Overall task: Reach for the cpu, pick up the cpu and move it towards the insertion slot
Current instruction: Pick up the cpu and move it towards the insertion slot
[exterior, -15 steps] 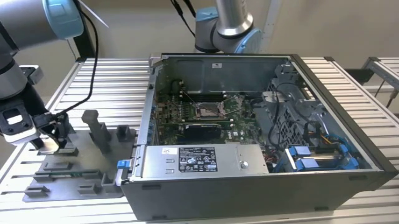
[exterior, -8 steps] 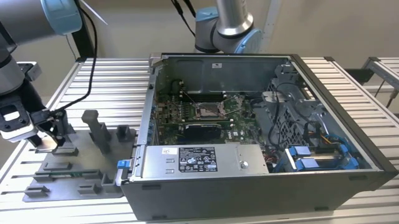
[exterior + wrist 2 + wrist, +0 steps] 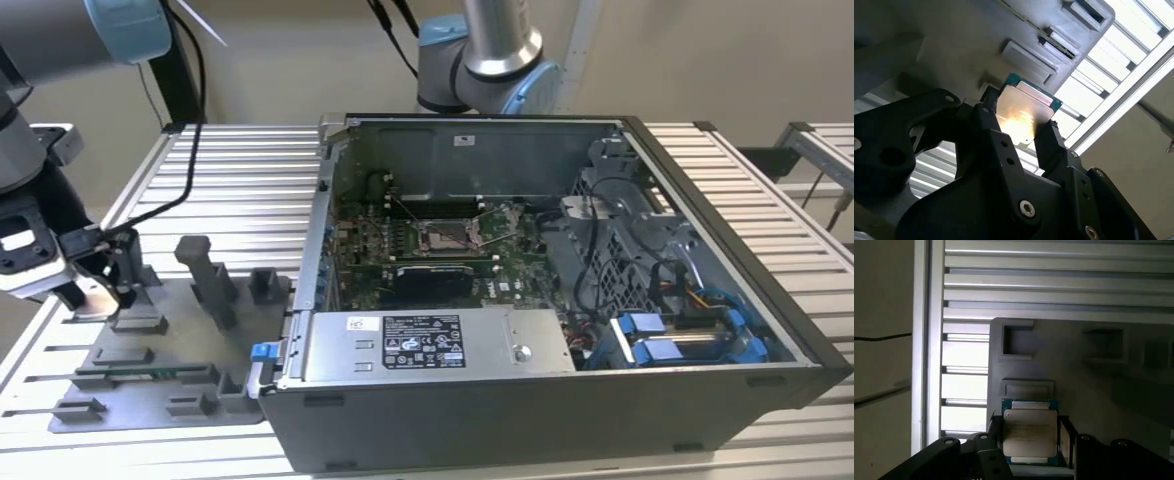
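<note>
The black two-fingered gripper (image 3: 1031, 436) has its jaws drawn in to the width of one small part. Between them sits the thin, flat, square cpu (image 3: 1030, 432) with its silvery metal top and green rim. In both wrist views a black finger (image 3: 1051, 142) stands against each of two opposite edges, so I judge the chip clamped. I cannot tell whether it is off its seat.

It should handle as a light, stiff plate. The smooth lid is likely slippery and the underside delicate. The narrow side edges, where the fingers sit now, look like the right place to hold it, squeezed gently and kept level.

Just beyond the fingertips lies a shallow rectangular pocket (image 3: 1027, 389) in the grey plastic fixture tray (image 3: 1069, 370), with more pockets and blocks farther along. Past the tray run the pale aluminium slats of the table (image 3: 1054, 290).

In the exterior view the gripper (image 3: 104, 288) hangs low over the tray (image 3: 160, 400). Well away from the jaws, inside the open grey metal computer case (image 3: 534, 400), the insertion slot (image 3: 451, 236) shows as a square socket with a shiny frame on the green circuit board (image 3: 358, 250).
</note>
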Robot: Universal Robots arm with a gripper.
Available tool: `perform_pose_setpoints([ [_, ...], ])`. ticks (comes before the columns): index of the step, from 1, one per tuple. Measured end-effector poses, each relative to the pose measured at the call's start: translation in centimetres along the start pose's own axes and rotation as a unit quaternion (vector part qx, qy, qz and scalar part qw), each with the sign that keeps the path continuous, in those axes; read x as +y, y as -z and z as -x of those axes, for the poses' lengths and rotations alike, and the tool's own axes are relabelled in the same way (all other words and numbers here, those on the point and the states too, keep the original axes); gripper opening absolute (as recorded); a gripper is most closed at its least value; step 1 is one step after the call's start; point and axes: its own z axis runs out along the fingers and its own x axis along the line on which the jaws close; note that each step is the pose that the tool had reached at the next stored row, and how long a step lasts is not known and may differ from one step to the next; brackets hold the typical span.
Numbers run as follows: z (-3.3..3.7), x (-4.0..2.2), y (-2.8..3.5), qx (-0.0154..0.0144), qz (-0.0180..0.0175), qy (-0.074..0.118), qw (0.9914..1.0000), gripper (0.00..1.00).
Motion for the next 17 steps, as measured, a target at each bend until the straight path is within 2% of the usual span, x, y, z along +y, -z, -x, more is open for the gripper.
perform_pose_setpoints([
  [10, -0.01, 0.04, 1.2, 0.0, 0.0, 0.0, 1.0, 0.0],
  [17, -0.01, 0.09, 2.35, 0.0, 0.0, 0.0, 1.0, 0.0],
])
